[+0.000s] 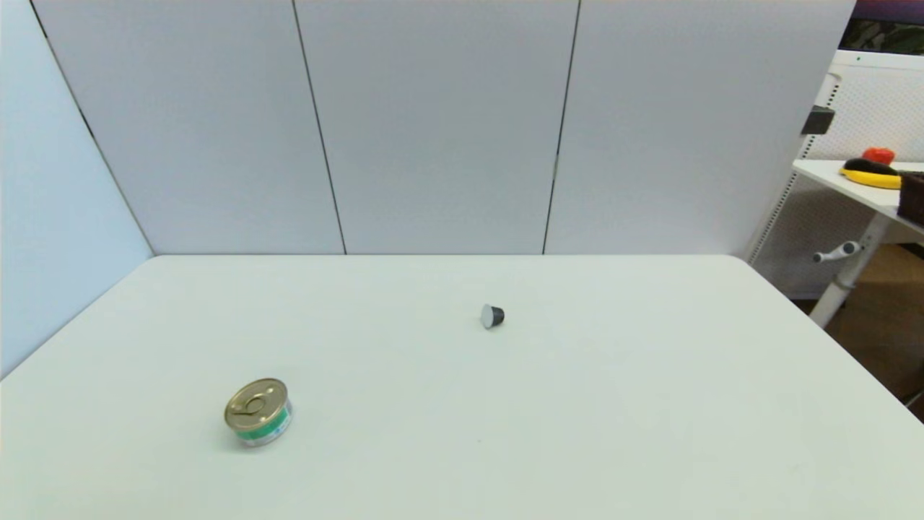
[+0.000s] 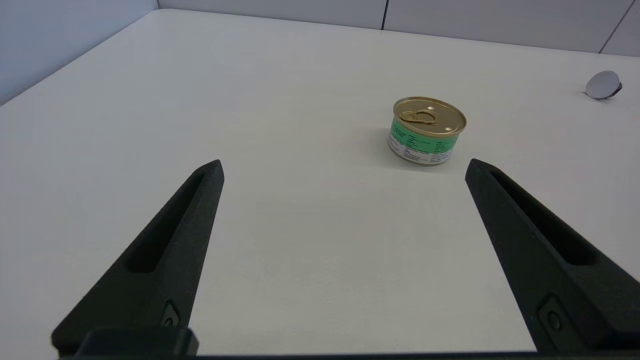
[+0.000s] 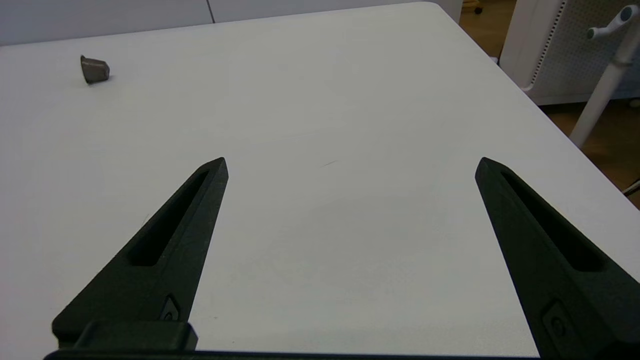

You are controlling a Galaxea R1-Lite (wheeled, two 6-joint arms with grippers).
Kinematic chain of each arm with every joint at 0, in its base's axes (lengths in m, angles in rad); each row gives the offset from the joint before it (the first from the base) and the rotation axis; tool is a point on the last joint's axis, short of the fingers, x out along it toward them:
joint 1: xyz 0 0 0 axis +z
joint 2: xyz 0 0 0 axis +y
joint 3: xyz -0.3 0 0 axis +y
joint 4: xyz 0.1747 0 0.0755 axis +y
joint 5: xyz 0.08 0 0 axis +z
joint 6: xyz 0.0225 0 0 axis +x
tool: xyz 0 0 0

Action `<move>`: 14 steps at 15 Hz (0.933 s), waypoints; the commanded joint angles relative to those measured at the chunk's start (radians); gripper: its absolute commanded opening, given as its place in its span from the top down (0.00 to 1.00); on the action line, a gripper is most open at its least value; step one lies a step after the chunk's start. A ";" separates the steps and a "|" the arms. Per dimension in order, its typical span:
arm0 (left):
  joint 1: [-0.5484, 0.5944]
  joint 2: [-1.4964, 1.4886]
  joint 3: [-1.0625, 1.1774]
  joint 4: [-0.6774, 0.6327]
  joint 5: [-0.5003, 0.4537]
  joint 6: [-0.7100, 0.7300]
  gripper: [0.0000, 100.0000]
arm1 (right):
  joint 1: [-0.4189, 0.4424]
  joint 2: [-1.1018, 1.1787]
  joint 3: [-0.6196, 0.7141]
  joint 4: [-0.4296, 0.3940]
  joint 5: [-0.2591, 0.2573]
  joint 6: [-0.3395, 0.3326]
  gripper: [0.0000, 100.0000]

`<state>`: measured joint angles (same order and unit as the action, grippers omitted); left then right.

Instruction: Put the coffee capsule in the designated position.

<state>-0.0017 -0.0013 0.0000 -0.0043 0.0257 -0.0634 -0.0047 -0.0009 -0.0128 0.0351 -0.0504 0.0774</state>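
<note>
- Near the middle of the desk (image 1: 650, 404), a little toward the far edge, I see the coffee capsule (image 1: 492, 316) lying on its side, silver foil face turned toward my left, dark tapered body pointing right.
- Nothing touches it. Bare white surface all round.
- Tin can (image 1: 258, 412), gold lid, green label, stands upright at near left, well apart from the capsule. Not part of the job; I leave it alone.
- Left hand (image 2: 345, 167): released, 2 fingers spread wide, nothing between them. It hangs over the near left of the desk, the tin just ahead of it, the capsule far off to one side.
- Right hand (image 3: 350, 165): also released, fingers wide, empty. It hangs over the near right of the desk, the capsule well ahead and off toward the left finger's side.
- Neither arm shows in the head view, so I judge both parked low at the near edge.
- Step in hand, by my reading: the very start. No reach toward the capsule yet.
- Designated position: no outline or marker visible on the desk, so I cannot place it.
- Next move calls for 1 arm to reach out over the capsule. Either looks able to get there.
- Grip note: it is small, tapered and on its side, so I expect it to roll or squirt out; close across the body squarely.
</note>
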 commanded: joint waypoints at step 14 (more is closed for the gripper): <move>0.002 0.015 0.000 0.000 0.023 -0.041 0.00 | 0.000 0.001 0.000 0.000 0.000 0.001 0.00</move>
<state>-0.0017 -0.0004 0.0000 -0.0053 0.0485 -0.1053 -0.0047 -0.0009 -0.0119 0.0349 -0.0500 0.0779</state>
